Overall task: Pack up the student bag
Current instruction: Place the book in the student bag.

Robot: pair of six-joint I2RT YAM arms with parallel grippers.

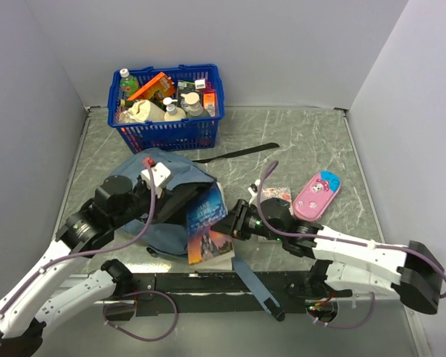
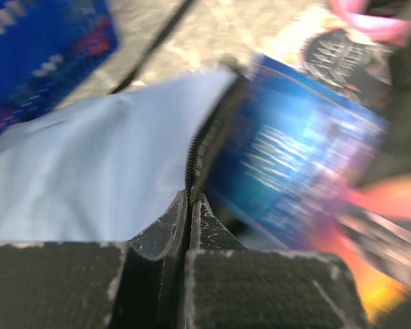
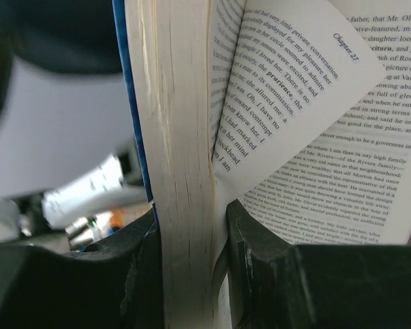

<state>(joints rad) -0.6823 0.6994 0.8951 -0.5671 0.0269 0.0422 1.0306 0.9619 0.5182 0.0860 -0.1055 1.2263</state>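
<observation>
Grey marbled bench (image 1: 312, 141) between pale walls carries everything. From the near edge the left arm rises with a bent elbow, wrist angled toward the middle. The left claw (image 2: 190, 205) is pinched fully together on the zipper edge of the student bag (image 1: 162, 227), which lies slumped beneath and around it. The right arm stretches low across toward the left. The right claw (image 3: 192, 233) is narrowed onto the page block of a book (image 1: 207, 227), which stands tilted between both claws, just beside the zipper. A pink pencil case (image 1: 317, 195) lies behind the right claw's wrist.
</observation>
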